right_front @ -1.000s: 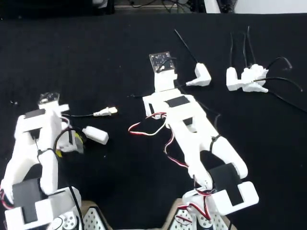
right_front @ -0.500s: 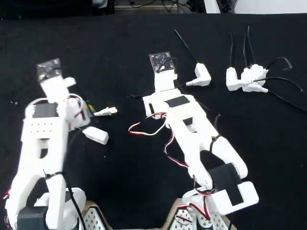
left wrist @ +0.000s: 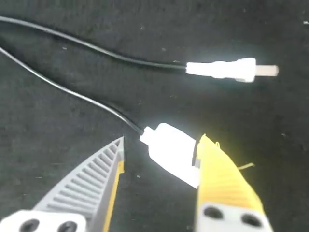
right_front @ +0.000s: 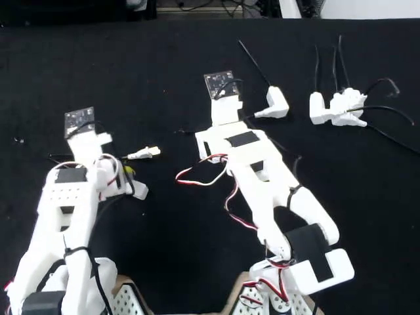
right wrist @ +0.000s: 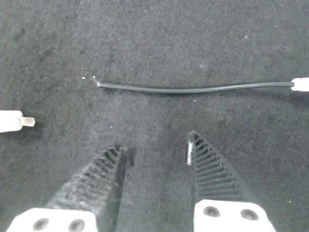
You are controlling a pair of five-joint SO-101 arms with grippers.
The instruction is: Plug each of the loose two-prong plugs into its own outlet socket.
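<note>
left gripper point(left wrist: 160, 141): jaws wide, astride inline socket point(left wrist: 171, 155) on table point(left wrist: 53, 121) | right gripper point(right wrist: 157, 147): jaws apart, empty | two-prong plug point(left wrist: 224, 70) near socket; likely light, rigid, slick: pinch its body, cord point(left wrist: 96, 48) may drag

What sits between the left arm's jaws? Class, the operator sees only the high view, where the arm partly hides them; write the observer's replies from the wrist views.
Observer: The left jaws stand open with a corded white block between them, next to the yellow one.
Operator: And the right jaws?
Observer: Open, nothing between them; a black cord lies on the cloth ahead.
</note>
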